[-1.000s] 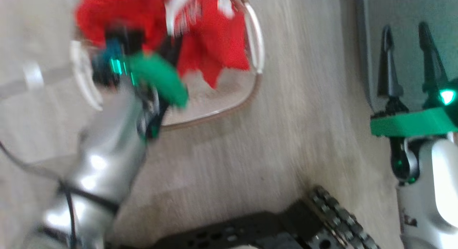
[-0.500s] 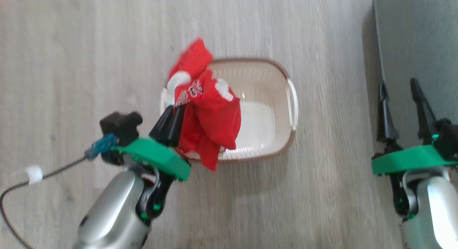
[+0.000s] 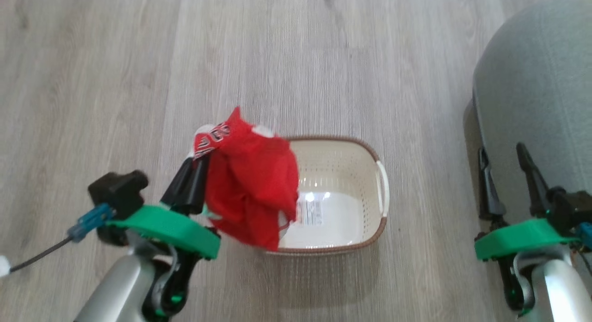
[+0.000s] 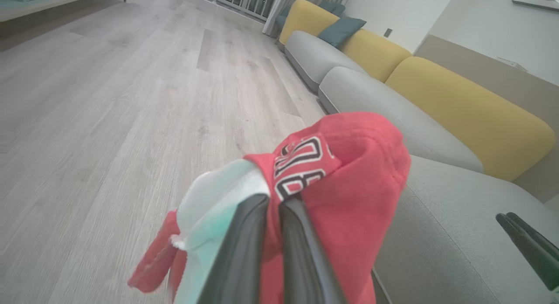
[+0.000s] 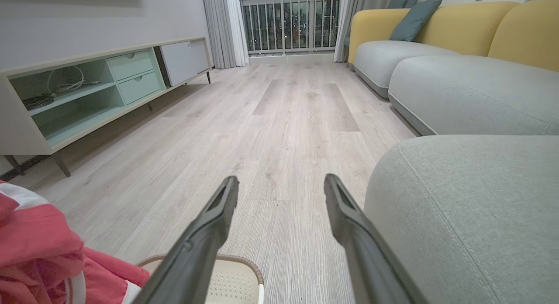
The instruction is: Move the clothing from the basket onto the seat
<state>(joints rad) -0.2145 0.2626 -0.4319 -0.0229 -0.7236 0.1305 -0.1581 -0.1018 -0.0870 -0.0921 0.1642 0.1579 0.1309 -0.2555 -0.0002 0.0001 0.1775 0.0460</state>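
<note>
L gripper [image 3: 195,167] is clamped on the clothing [image 3: 252,188], bunched and hanging over the basket [image 3: 370,148]'s left end, prob. clear of its floor. Seat [image 3: 536,81] lies well right of basket, by R gripper [image 3: 501,149], spread wide & empty. Count: 1 clothing, 1 basket, 1 seat near basket, 2 grippers

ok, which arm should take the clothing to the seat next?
Left. The left end effector is shut on the clothing, held over the basket. The right end effector is open and empty, though beside the seat.
</note>
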